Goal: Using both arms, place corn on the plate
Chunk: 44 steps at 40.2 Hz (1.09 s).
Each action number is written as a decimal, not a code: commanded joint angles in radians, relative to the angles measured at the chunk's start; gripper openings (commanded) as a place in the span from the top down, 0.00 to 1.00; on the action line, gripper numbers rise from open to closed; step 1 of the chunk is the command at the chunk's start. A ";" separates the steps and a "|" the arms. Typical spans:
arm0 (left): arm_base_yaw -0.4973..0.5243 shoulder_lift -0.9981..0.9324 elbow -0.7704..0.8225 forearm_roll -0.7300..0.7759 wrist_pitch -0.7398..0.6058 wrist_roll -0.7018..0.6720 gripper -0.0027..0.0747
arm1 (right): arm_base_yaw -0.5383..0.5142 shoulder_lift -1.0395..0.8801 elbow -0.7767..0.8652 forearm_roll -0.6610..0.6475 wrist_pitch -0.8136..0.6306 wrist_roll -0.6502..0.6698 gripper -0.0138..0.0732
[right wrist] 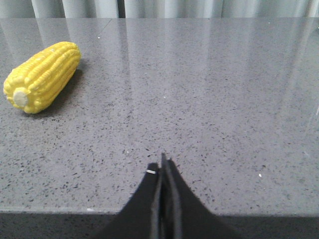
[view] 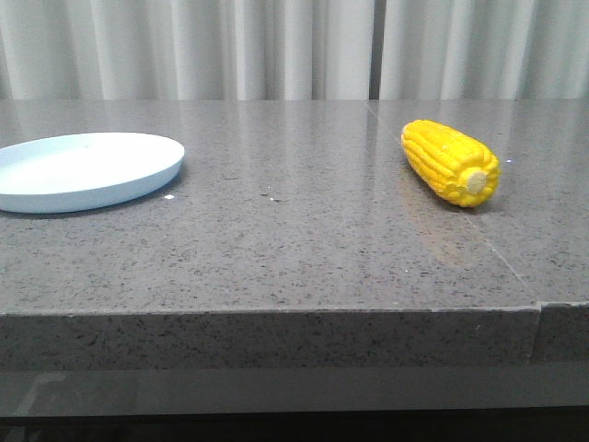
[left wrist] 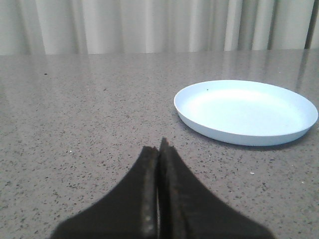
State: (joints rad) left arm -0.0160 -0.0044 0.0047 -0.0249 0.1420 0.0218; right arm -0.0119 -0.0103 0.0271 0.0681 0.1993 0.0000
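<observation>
Where curtains hang, speckled grey table.

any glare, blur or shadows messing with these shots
Front view: sharp, with soft curtain reflections on the table and only short shadows under the corn and plate. Left wrist view: the shut left gripper is blurred, the plate clear. Right wrist view: pale vertical glare streaks on the table, right gripper soft, corn sharp.

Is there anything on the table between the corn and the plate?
No, nothing. In the front view, only bare grey speckled table lies between the plate on the left and the corn on the right.
</observation>
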 commanded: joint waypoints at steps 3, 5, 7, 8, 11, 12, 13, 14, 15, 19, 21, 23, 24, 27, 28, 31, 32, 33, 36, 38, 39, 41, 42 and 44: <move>0.002 -0.019 0.003 -0.008 -0.083 -0.005 0.99 | -0.005 -0.012 -0.016 0.007 -0.075 -0.011 0.92; 0.002 -0.019 0.003 -0.008 -0.083 -0.005 0.99 | -0.005 -0.012 -0.016 0.007 -0.075 -0.011 0.92; 0.002 -0.019 0.003 -0.008 -0.083 -0.005 0.99 | -0.005 -0.012 -0.016 0.007 -0.075 -0.011 0.92; 0.002 -0.019 0.003 -0.008 -0.083 -0.005 0.99 | -0.005 -0.012 -0.016 0.007 -0.075 -0.011 0.92; 0.002 -0.019 0.003 -0.008 -0.083 -0.005 0.99 | -0.005 -0.012 -0.016 0.007 -0.075 -0.011 0.92; 0.002 -0.019 0.003 -0.008 -0.083 -0.005 0.99 | -0.005 -0.012 -0.016 0.007 -0.075 -0.011 0.92; 0.002 -0.019 0.003 -0.008 -0.083 -0.005 0.99 | -0.005 -0.012 -0.016 0.007 -0.075 -0.011 0.92; 0.002 -0.019 0.003 -0.008 -0.083 -0.005 0.99 | -0.005 -0.012 -0.016 0.007 -0.075 -0.011 0.92; 0.002 -0.019 0.003 -0.008 -0.083 -0.005 0.99 | -0.005 -0.012 -0.016 0.007 -0.075 -0.011 0.92; 0.002 -0.019 0.003 -0.008 -0.083 -0.005 0.99 | -0.005 -0.012 -0.016 0.007 -0.075 -0.011 0.92; 0.002 -0.019 0.003 -0.008 -0.083 -0.005 0.99 | -0.005 -0.012 -0.016 0.007 -0.075 -0.011 0.92; 0.002 -0.019 0.003 -0.008 -0.083 -0.005 0.99 | -0.005 -0.012 -0.016 0.007 -0.075 -0.011 0.92; 0.002 -0.019 0.003 -0.008 -0.083 -0.005 0.99 | -0.005 -0.012 -0.016 0.007 -0.075 -0.011 0.92; 0.002 -0.019 0.003 -0.008 -0.083 -0.005 0.99 | -0.005 -0.012 -0.016 0.007 -0.075 -0.011 0.92; 0.002 -0.019 0.003 -0.008 -0.083 -0.005 0.99 | -0.005 -0.012 -0.016 0.007 -0.075 -0.011 0.92; 0.002 -0.019 0.003 -0.008 -0.083 -0.005 0.99 | -0.005 -0.012 -0.016 0.007 -0.076 -0.011 0.92; 0.002 -0.019 0.003 -0.008 -0.083 -0.005 0.99 | -0.005 -0.012 -0.016 0.007 -0.076 -0.011 0.92; 0.002 -0.019 0.003 -0.008 -0.085 -0.005 0.99 | -0.005 -0.012 -0.016 0.007 -0.076 -0.011 0.92; 0.002 -0.019 0.003 -0.005 -0.106 -0.005 0.99 | -0.005 -0.012 -0.016 0.007 -0.076 -0.011 0.92; 0.002 -0.019 0.003 -0.005 -0.117 -0.005 0.99 | -0.005 -0.012 -0.017 0.007 -0.077 -0.011 0.92; 0.002 -0.019 0.003 -0.005 -0.120 -0.005 0.99 | -0.005 -0.012 -0.017 0.007 -0.078 -0.011 0.92; 0.002 -0.019 0.003 -0.005 -0.121 -0.005 0.99 | -0.005 -0.012 -0.017 0.007 -0.084 -0.011 0.92; 0.002 -0.019 0.003 -0.002 -0.119 -0.005 0.99 | -0.005 -0.012 -0.017 0.007 -0.091 -0.011 0.92; 0.002 -0.019 0.003 -0.002 -0.129 -0.005 0.99 | -0.005 -0.012 -0.017 0.007 -0.102 -0.011 0.92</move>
State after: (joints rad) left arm -0.0160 -0.0044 0.0047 -0.0249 0.1137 0.0218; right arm -0.0119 -0.0103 0.0271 0.0681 0.1970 0.0000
